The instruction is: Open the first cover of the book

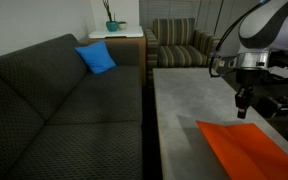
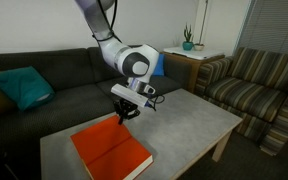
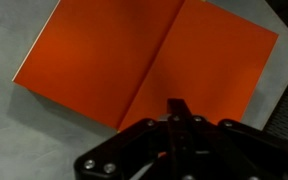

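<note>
My tool [image 2: 124, 117], jaws together and empty, hangs just above the book [image 2: 109, 150], which lies flat on the worktop [image 2: 194, 115]. In the wrist view a crease splits the orange surface, so I can tell the cover [image 3: 84, 65] is already turned. No container shows on the worktop.
</note>
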Available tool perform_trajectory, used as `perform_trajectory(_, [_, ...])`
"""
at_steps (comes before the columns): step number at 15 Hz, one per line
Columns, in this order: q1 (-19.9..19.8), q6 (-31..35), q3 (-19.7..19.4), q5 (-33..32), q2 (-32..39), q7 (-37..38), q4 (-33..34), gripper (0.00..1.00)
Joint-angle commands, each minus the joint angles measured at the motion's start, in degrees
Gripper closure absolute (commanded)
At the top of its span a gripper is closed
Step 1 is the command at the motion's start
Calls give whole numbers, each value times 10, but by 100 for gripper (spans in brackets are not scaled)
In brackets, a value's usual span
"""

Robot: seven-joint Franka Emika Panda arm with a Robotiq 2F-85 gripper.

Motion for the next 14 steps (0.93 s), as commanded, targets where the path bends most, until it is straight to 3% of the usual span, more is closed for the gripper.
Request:
perform_trajectory(1, [-20,6,13,-14,-30,-10,-42,72])
perform_trajectory(11, [-24,11,17,-26,-68,-32,-89,3])
perform_trajectory(14, [-25,12,22,-25,-76,-48,-101,0])
